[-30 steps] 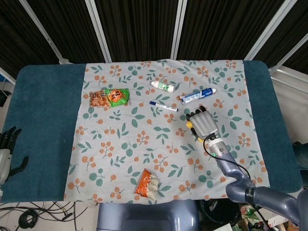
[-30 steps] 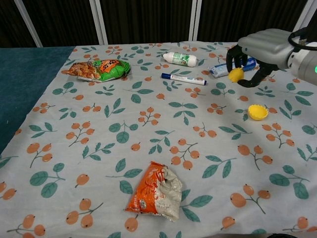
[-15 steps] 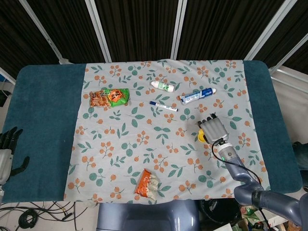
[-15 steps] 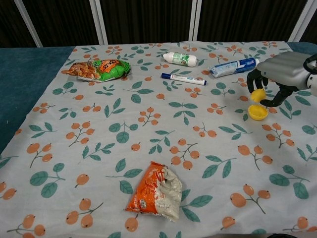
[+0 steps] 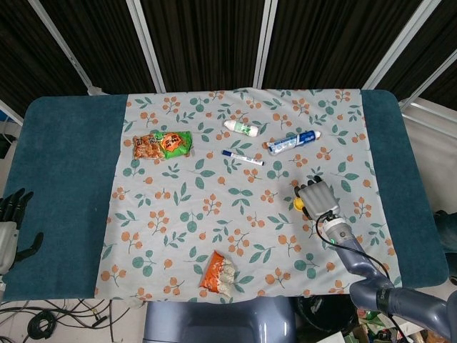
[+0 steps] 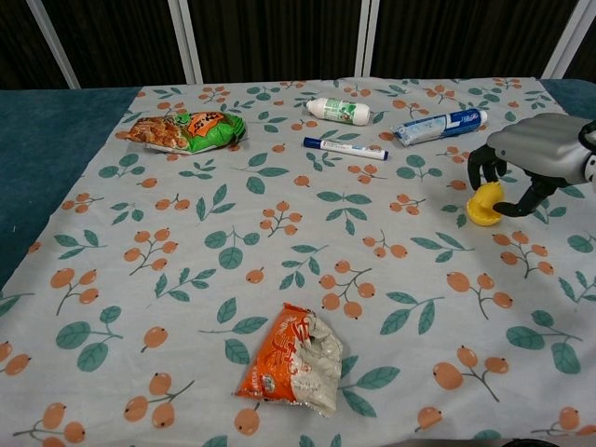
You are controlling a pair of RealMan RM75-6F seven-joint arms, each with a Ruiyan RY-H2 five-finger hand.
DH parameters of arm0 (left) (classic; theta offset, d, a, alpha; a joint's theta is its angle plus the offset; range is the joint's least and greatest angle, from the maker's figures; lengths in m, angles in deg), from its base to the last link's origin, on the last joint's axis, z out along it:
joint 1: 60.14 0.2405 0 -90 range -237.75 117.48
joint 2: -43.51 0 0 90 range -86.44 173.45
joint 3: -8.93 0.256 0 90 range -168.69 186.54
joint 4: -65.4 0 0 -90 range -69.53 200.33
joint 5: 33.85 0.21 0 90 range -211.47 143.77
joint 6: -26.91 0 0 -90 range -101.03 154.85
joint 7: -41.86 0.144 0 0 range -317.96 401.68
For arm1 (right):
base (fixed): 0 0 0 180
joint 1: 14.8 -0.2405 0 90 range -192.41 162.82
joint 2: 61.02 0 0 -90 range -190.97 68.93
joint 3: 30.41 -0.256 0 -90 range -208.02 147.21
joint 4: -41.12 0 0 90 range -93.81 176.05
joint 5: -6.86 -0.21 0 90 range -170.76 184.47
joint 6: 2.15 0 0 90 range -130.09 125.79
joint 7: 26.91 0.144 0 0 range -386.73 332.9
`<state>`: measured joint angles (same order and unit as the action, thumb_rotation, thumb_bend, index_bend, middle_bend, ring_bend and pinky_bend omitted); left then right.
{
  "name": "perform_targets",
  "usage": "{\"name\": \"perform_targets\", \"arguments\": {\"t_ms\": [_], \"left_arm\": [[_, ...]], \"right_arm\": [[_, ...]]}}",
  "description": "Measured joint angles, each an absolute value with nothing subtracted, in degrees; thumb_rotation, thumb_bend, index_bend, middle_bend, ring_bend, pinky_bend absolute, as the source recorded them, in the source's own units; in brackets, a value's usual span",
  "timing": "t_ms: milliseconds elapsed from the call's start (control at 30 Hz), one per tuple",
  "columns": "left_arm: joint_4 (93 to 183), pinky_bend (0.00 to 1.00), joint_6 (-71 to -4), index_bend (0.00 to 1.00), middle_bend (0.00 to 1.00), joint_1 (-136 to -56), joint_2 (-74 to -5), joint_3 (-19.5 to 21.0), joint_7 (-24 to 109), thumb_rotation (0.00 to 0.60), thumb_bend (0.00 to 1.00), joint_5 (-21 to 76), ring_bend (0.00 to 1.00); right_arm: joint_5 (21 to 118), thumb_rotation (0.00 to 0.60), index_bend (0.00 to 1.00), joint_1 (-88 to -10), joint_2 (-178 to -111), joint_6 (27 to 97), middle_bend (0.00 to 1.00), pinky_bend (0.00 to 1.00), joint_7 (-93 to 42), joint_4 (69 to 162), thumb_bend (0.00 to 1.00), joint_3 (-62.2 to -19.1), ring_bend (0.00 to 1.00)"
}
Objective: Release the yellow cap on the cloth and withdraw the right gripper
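Note:
My right hand (image 6: 531, 163) hovers low over the floral cloth (image 6: 279, 242) near its right side, fingers curled down. It pinches a yellow cap (image 6: 484, 200) that now sits at cloth level; there it merges with a yellow piece lying on the cloth, and I cannot tell the two apart. In the head view the yellow cap (image 5: 298, 204) peeks out at the left edge of the right hand (image 5: 319, 199). My left hand (image 5: 11, 221) hangs off the table's left edge with its fingers apart and nothing in it.
On the cloth lie a toothpaste tube (image 6: 440, 126), a blue marker (image 6: 345, 147), a white bottle (image 6: 339, 111), a green-orange snack bag (image 6: 186, 130) and an orange snack packet (image 6: 293, 358). The teal table cover (image 5: 64, 164) borders the cloth.
My right hand has moved down and back toward me, bringing the pinched yellow cap from above the cloth in front of the toothpaste tube to the yellow piece on the cloth. The left hand has not moved.

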<state>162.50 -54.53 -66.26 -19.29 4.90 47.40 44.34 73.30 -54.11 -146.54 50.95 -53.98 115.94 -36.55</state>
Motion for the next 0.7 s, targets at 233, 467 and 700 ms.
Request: {"name": "perform_targets", "arguments": {"t_ms": [233, 467, 700], "left_arm": [[162.44, 0.00, -54.48, 0.01, 0.00, -66.30, -19.28, 4.90, 47.71, 0.600, 0.38, 44.28, 0.00], [162.38, 0.00, -54.60, 0.01, 0.00, -66.25, -19.27, 4.88, 47.87, 0.600, 0.38, 44.22, 0.00], [162.51, 0.00, -54.65, 0.01, 0.00, -66.18, -19.24, 4.89, 47.94, 0.600, 0.38, 44.13, 0.00]], "right_arm": [[70.50, 0.600, 0.11, -54.37, -146.41, 49.82, 0.10, 0.21, -56.94, 116.50, 0.19, -36.50, 0.05], [66.21, 0.600, 0.01, -54.46, -144.95, 49.65, 0.04, 0.19, -60.84, 118.82, 0.17, -36.83, 0.00], [64.06, 0.600, 0.00, -54.37, -141.14, 50.96, 0.04, 0.19, -62.79, 125.43, 0.16, -37.39, 0.00]]}}
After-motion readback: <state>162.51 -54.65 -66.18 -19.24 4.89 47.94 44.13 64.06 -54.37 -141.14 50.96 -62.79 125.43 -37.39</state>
